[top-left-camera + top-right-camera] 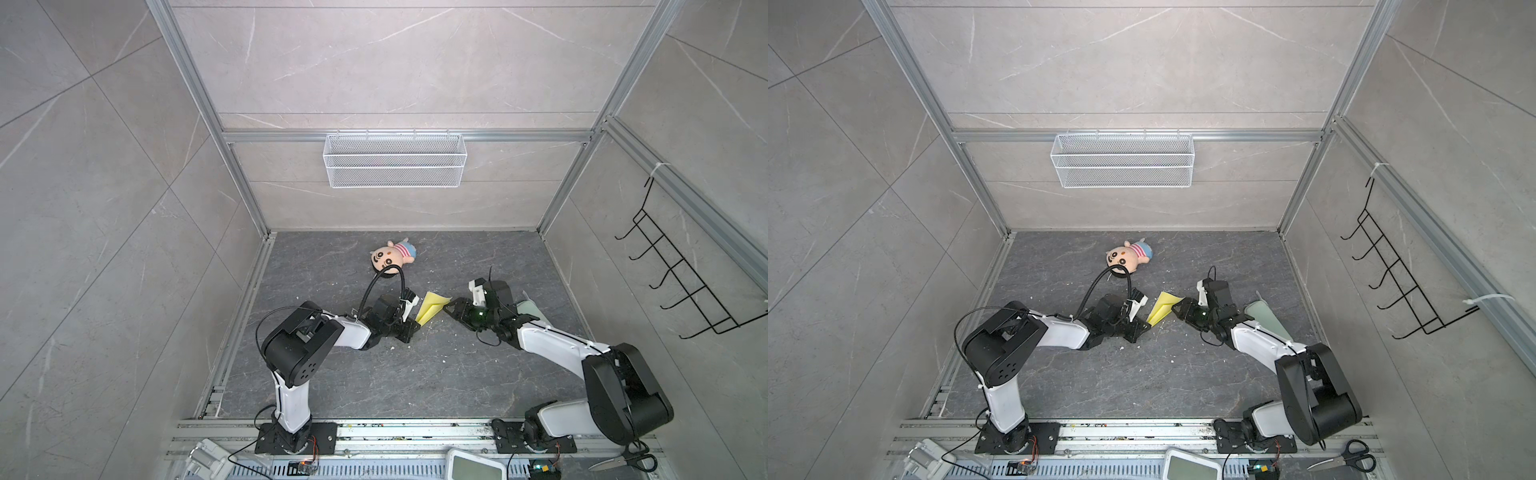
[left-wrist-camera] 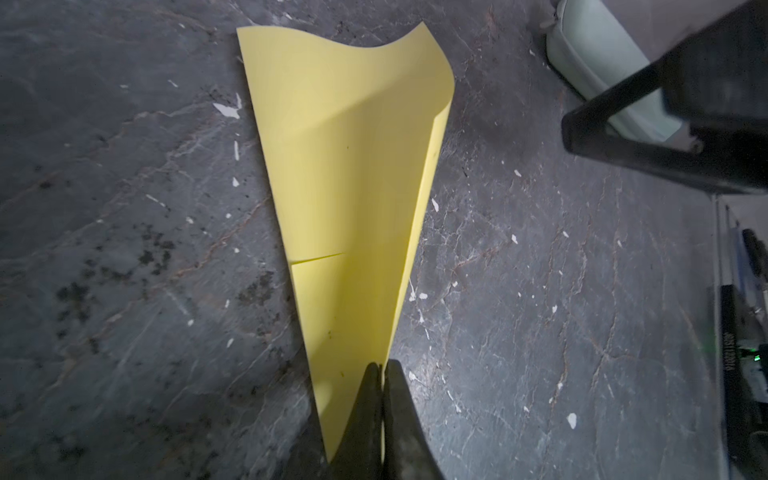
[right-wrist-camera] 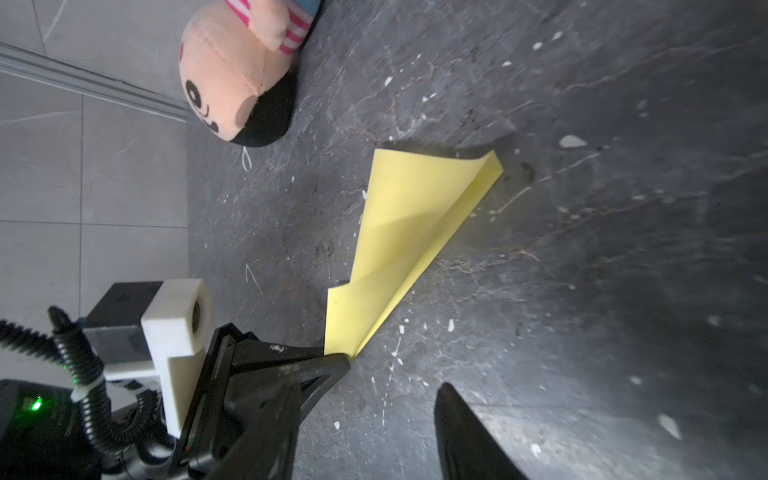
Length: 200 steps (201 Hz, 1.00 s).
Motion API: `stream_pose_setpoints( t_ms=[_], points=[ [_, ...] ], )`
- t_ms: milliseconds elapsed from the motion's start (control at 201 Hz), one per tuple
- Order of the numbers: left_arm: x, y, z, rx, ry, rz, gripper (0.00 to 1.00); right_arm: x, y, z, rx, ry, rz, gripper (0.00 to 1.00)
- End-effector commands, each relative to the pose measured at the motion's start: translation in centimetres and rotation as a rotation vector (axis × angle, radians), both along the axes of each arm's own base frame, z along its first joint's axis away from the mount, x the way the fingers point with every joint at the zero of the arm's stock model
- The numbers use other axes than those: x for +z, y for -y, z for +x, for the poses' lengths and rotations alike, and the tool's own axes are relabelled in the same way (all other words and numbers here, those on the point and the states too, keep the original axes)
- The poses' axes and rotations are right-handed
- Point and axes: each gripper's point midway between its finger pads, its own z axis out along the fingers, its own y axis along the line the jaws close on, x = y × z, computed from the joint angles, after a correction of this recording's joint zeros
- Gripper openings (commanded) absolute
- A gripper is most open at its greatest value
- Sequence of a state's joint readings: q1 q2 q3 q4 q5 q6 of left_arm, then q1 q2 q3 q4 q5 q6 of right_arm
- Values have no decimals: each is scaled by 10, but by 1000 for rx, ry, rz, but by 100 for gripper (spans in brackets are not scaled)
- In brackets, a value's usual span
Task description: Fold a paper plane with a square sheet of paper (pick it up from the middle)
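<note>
Nearly folded: paper plane pinned by its nose

The left gripper is clamped on the nose, apparently anchoring the yellow dart to the dark table between the arms. The plane is creased lengthwise, and its upper tail flap curls loose. Just beyond, the right gripper hovers empty, jaws apart, likely poised to flatten that flap. Farther back lies a plush doll.
</note>
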State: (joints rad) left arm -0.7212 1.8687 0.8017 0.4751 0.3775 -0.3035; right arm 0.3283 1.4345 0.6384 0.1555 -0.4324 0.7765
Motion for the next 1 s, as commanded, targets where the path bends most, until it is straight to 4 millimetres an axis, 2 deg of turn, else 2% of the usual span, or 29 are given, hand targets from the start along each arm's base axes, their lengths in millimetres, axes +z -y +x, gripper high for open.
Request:
stream_pose_setpoints(
  t_ms=[0,229,523,991],
  points=[
    [26,4,1,28,-75,-122,6,7,-22,2,106,83,67,53],
    [18,-7,9,106,-174,-143,6,-2,-46,2,198,105,108,49],
    [11,-16,16,174,-271,-172,5,-9,-82,7,305,120,160,38],
    [-4,-28,12,262,-380,-189,5,-15,-100,18,393,155,187,37]
  ],
)
